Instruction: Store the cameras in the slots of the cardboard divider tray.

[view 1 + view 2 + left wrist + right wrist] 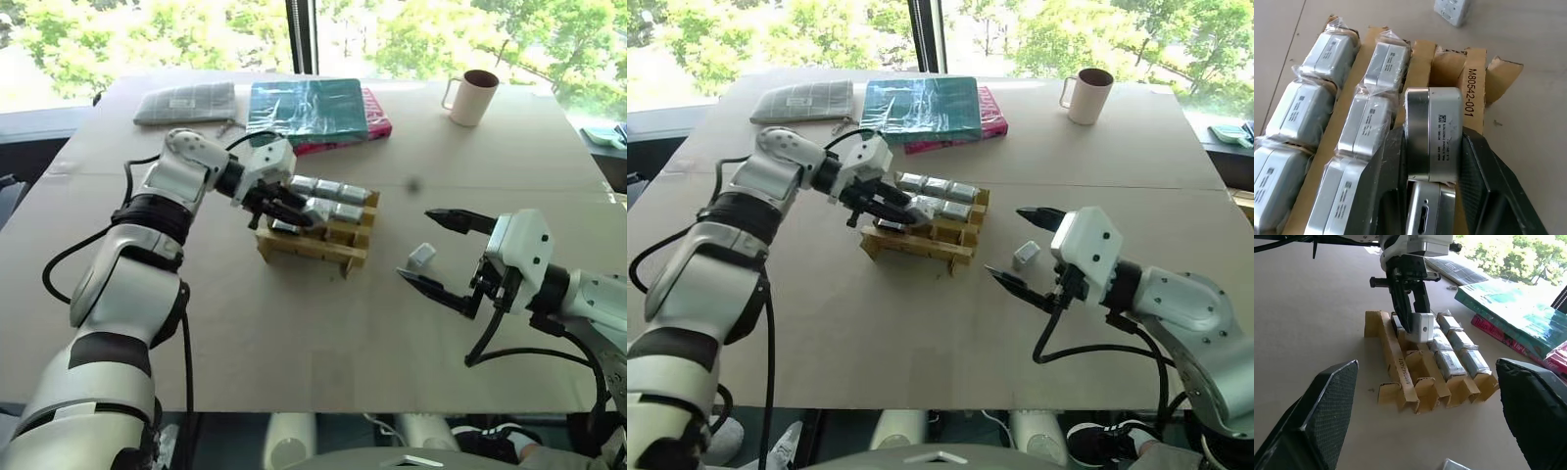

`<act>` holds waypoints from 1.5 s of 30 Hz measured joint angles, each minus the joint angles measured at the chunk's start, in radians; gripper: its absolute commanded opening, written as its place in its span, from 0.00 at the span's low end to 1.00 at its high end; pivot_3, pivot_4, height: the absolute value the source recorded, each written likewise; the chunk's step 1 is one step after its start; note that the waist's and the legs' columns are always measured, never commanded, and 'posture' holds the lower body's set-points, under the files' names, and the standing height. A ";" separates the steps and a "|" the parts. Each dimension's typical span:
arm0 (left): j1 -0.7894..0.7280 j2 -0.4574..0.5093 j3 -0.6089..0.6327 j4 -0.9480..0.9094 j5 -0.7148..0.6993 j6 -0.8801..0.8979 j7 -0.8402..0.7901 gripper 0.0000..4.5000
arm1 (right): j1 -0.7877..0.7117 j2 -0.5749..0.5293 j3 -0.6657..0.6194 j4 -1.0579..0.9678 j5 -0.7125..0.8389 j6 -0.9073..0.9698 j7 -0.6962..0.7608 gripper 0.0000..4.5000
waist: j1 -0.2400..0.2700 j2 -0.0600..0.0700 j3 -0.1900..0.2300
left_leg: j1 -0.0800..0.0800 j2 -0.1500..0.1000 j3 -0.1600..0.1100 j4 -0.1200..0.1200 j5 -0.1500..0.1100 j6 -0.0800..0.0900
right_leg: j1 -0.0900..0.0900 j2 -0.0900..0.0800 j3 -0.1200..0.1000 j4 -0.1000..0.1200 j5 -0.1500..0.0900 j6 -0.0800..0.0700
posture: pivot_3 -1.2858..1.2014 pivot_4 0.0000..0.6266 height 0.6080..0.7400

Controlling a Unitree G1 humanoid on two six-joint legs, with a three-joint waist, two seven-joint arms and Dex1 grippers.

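Observation:
The cardboard divider tray sits mid-table. Plastic-wrapped silver cameras fill its back and middle rows, seen close in the left wrist view. My left gripper is shut on a bare silver camera, holding it just above the tray's front row. Right beneath it another camera stands in a front slot. A loose camera lies on the table to the right of the tray. My right gripper is open wide, its fingertips on either side of that loose camera, above the table.
At the back of the table are a beige mug, a teal wrapped book on a pink one, and a grey pouch. The table's far edge meets a window.

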State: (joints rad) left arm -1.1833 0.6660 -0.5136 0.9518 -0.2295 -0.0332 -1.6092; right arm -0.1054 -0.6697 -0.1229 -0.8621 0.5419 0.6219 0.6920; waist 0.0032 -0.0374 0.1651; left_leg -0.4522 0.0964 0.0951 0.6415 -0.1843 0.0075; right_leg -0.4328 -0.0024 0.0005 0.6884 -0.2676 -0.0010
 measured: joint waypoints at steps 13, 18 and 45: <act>-0.027 -0.001 -0.086 0.074 0.027 -0.143 -0.001 0.18 | 0.152 -0.051 -0.097 -0.035 0.012 -0.017 -0.004 0.99 | -0.005 0.000 0.000 | 0.000 0.000 -0.004 0.003 0.000 0.000 | 0.003 0.000 -0.003 0.001 0.000 0.001 | 0.52 0.24 1.00; -0.035 -0.009 -0.089 0.102 0.053 -0.188 -0.001 0.18 | 0.211 -0.051 -0.131 -0.067 0.020 -0.032 -0.005 0.99 | -0.013 0.000 0.000 | 0.000 0.000 -0.005 0.006 0.000 0.000 | 0.003 0.000 -0.003 0.005 -0.002 0.003 | 0.52 0.24 1.00; 0.780 0.203 0.499 -1.011 -0.604 0.548 0.269 0.84 | -0.117 -0.192 0.234 0.363 -0.366 -0.304 0.110 1.00 | -0.029 0.003 -0.001 | 0.008 0.003 -0.010 0.011 0.000 0.000 | 0.010 0.000 -0.003 0.008 -0.002 0.004 | 0.52 0.24 1.00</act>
State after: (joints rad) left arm -0.4032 0.8688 -0.0145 -0.0590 -0.8337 0.5146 -1.3404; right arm -0.2222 -0.8619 0.1112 -0.4993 0.1762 0.3181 0.8021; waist -0.0260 -0.0347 0.1640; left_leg -0.4445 0.0992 0.0851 0.6521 -0.1842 0.0075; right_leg -0.4230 -0.0021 -0.0025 0.6961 -0.2698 0.0028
